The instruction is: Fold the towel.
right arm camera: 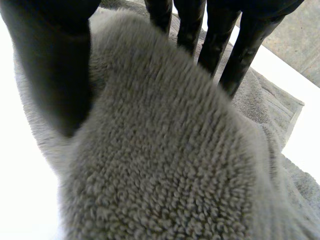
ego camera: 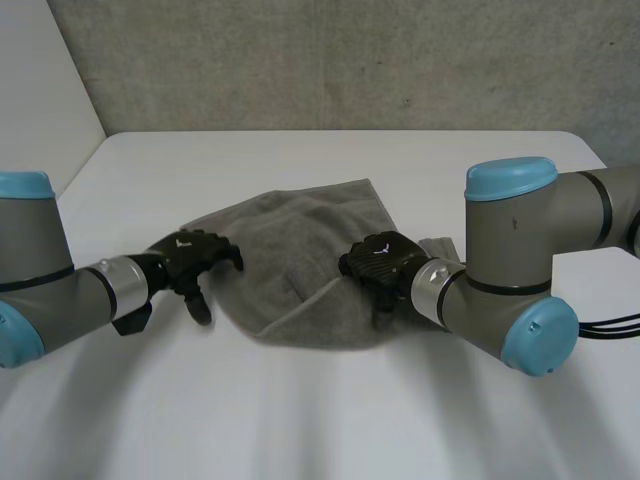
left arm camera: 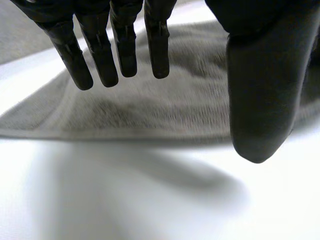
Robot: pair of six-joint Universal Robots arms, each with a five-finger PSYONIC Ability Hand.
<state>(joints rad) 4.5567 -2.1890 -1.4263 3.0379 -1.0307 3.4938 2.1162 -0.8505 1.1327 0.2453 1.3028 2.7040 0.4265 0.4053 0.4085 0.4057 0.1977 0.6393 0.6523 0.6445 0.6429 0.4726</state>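
White bench (ego camera: 330,410) is seen carrying a grey towel (ego camera: 300,250), rumpled and lying at its middle between the two arms. A raised fold at the towel's right side is clasped between thumb and fingers of the right hand (ego camera: 382,262). Just off the towel's left edge, the left hand (ego camera: 195,258) is held spread, nothing gripped.

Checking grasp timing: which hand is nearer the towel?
Right. The right hand is on the towel, at its right part, cloth bunched between thumb and fingers; the left hand hovers open at its left edge.
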